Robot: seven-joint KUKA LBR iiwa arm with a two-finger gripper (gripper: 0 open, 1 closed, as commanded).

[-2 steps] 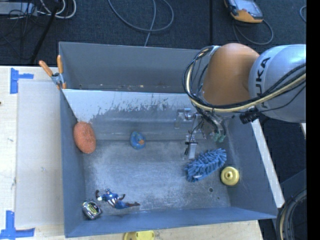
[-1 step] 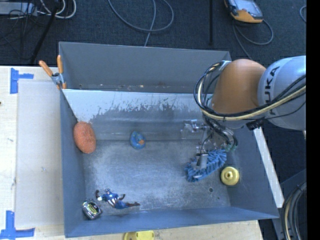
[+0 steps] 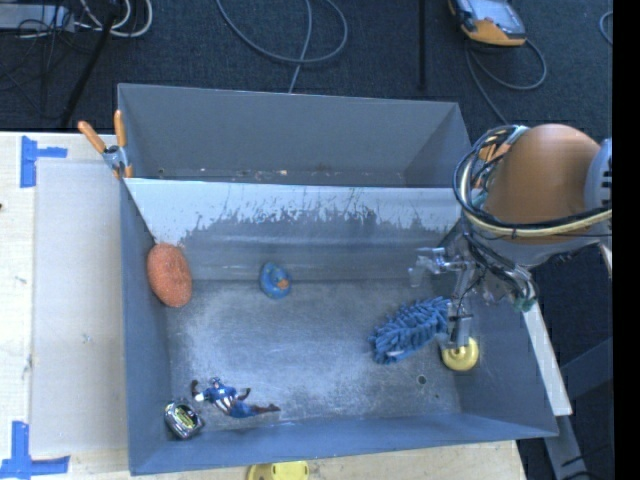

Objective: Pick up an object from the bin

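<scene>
two things sit by the fingers [image 3: 459, 324], whose spread i cannot tell: a yellow round piece [image 3: 460, 355] just under the tips, a blue bristly brush [image 3: 410, 330] stretching left.

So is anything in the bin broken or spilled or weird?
Nothing looks broken or spilled. The orange oval lump lies right against the bin's left wall, and the bin's floor is scuffed pale in patches. That's all.
</scene>
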